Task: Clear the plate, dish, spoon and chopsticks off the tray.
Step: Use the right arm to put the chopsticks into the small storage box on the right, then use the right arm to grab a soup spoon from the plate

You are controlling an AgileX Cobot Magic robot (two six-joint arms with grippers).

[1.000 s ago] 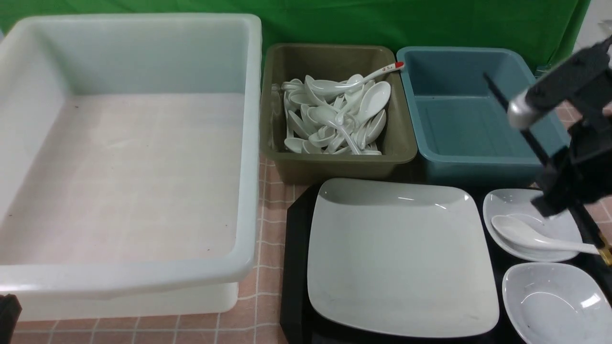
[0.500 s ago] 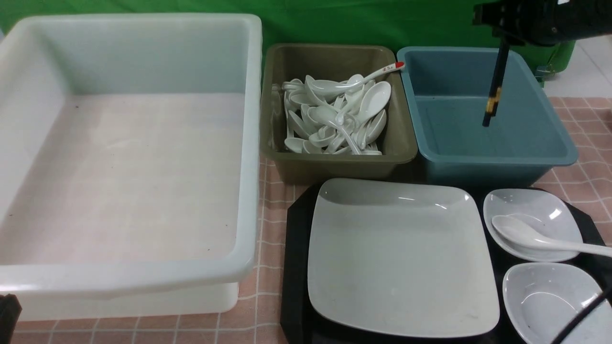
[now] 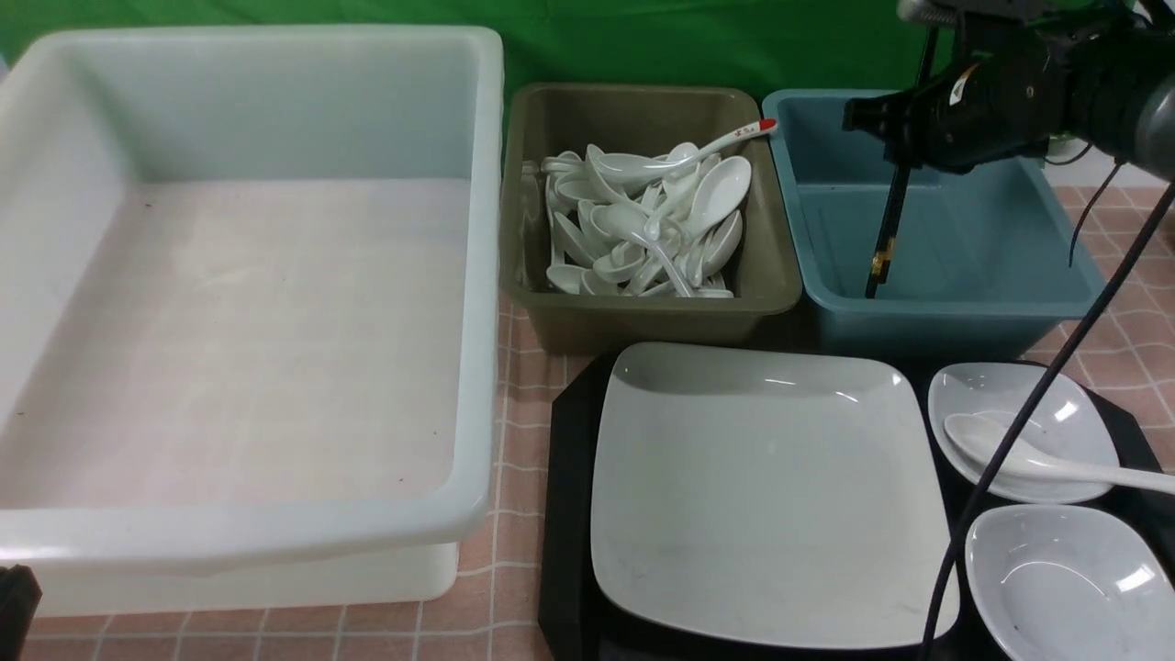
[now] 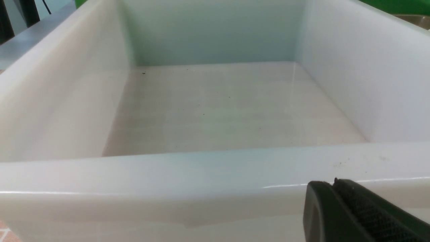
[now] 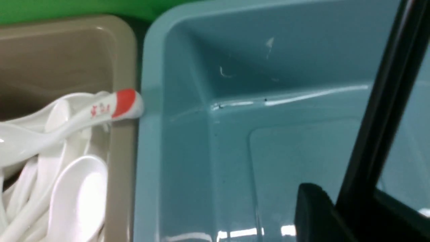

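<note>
Right gripper (image 3: 904,138) clamped on the chopsticks (image 3: 883,234), over the blue bin (image 3: 1010,312).
The sticks hang near upright, gold-banded ends down inside the bin. Left gripper (image 4: 334,184) has its jaws together, just beside the white tub (image 4: 168,174) rim. The red-tipped spoon (image 5: 124,101) carries red marks, illegible. The plate (image 3: 771,496) sits on the tray (image 3: 565,514); the spoon (image 3: 1010,450) lies in a small dish (image 3: 1056,404) beside it.
</note>
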